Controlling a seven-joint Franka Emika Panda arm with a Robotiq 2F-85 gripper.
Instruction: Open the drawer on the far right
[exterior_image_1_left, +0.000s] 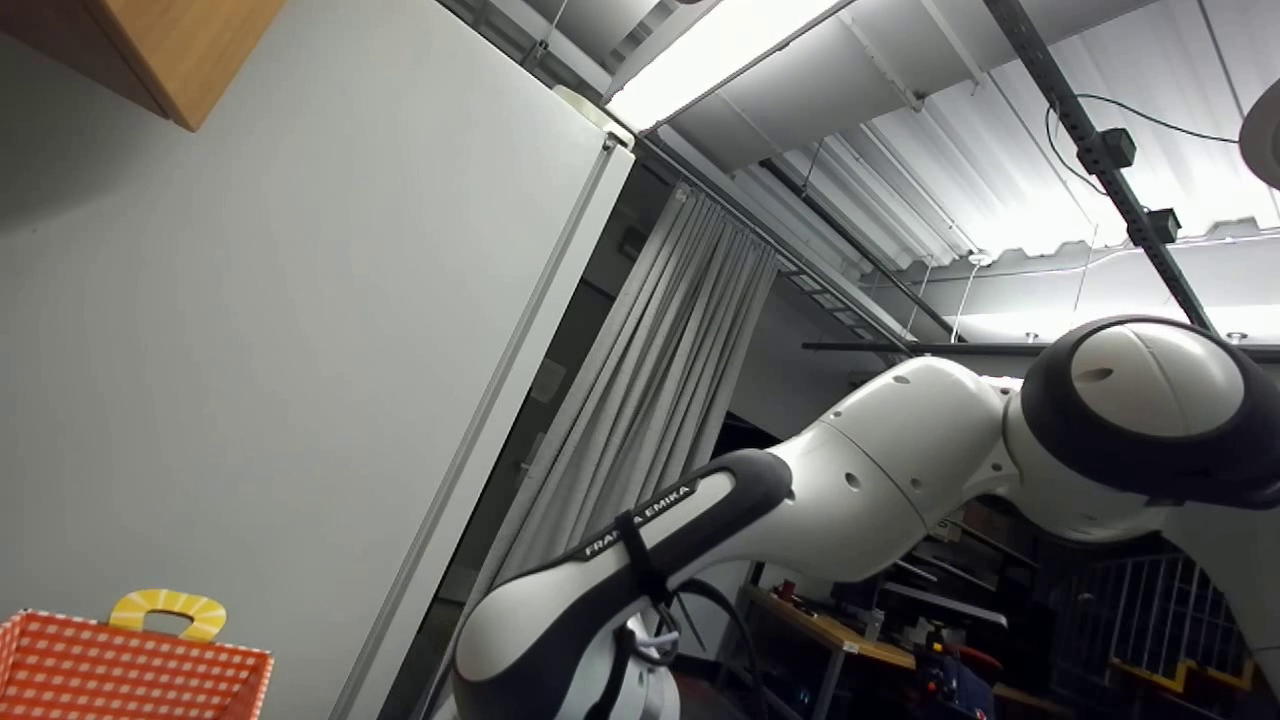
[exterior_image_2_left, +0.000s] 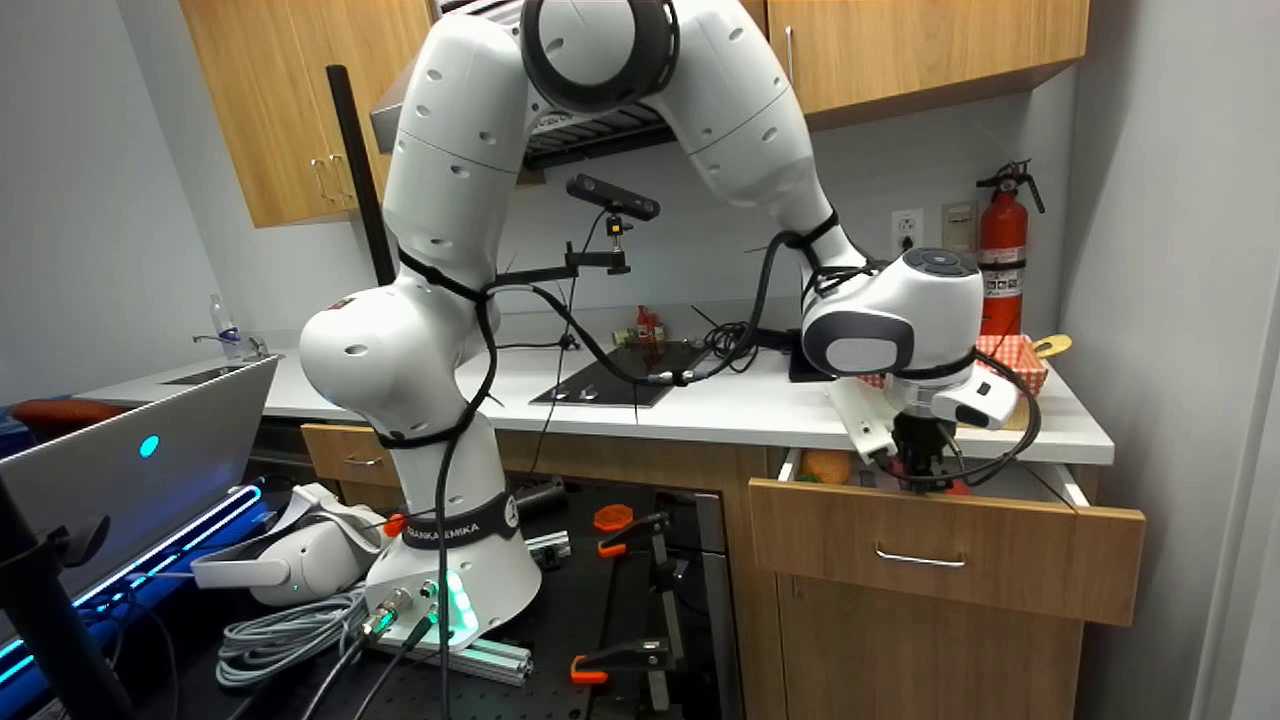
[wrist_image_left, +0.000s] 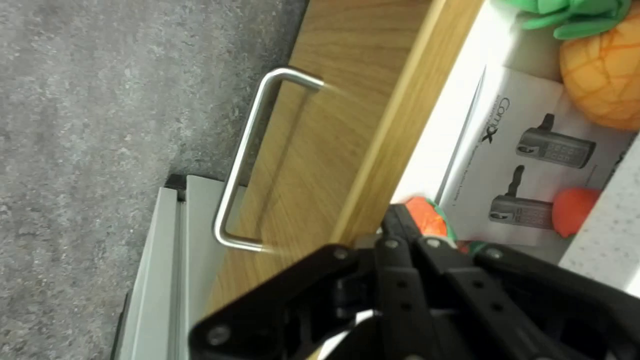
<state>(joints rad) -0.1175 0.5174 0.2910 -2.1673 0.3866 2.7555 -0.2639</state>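
Drawer (exterior_image_2_left: 1010, 545) open, one handle (wrist_image_left: 242, 155), one closed hand (wrist_image_left: 415, 235)

Rounded white arm (exterior_image_2_left: 590, 50), black cable (exterior_image_2_left: 764, 290), black claw (wrist_image_left: 412, 239), apparently silver screws (wrist_image_left: 391, 244)

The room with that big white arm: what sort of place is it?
Probably a small kitchen in a lab or workshop: the cooktop and wall cupboards suggest a kitchen, the ribbed ceiling a workplace.

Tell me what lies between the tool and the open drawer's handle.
The drawer's wooden front: the wrist view shows the handle on its outer face, the tool on its inner side.
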